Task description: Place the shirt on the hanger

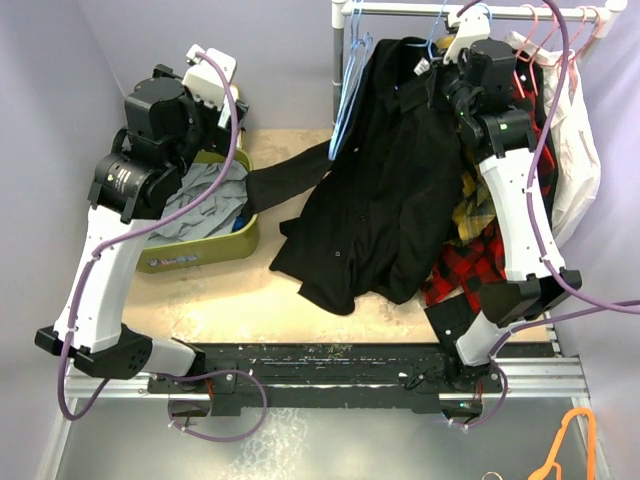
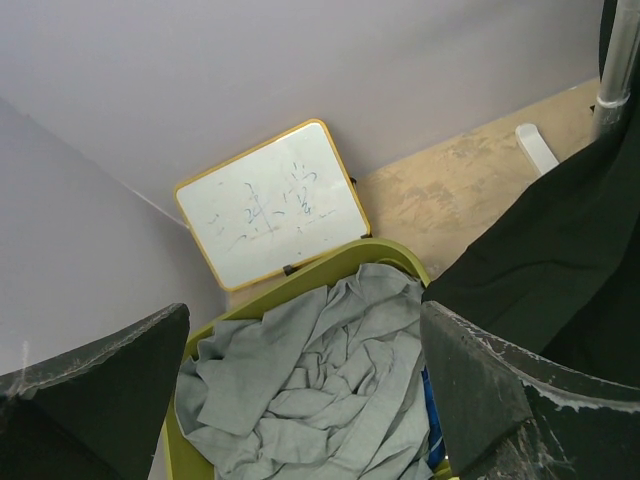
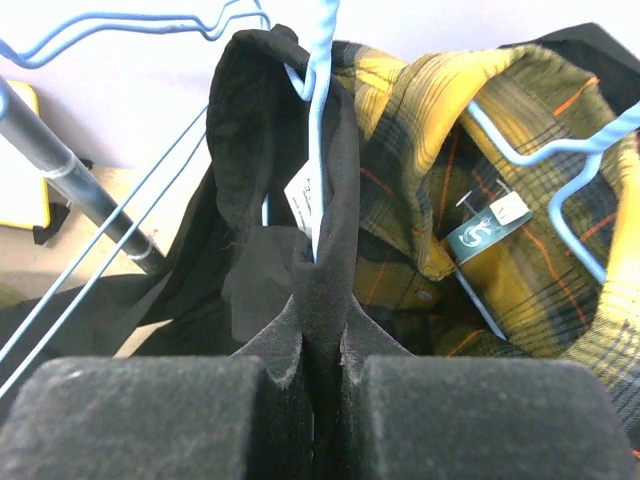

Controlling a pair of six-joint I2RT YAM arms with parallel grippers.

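Shirt (image 1: pixel 390 190) black, rumpled, collar around hanger (image 3: pixel 321 130), pinched in right claw (image 3: pixel 318 345).

L hand (image 2: pixel 305 322) spread wide, R hand (image 3: pixel 320 352) pinched closed, 2 arms raised

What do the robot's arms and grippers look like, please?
The left arm and right arm have white links, black joints and looping purple cables. The left gripper has scuffed dark grey fingers; the right gripper has fuzzy black pads.
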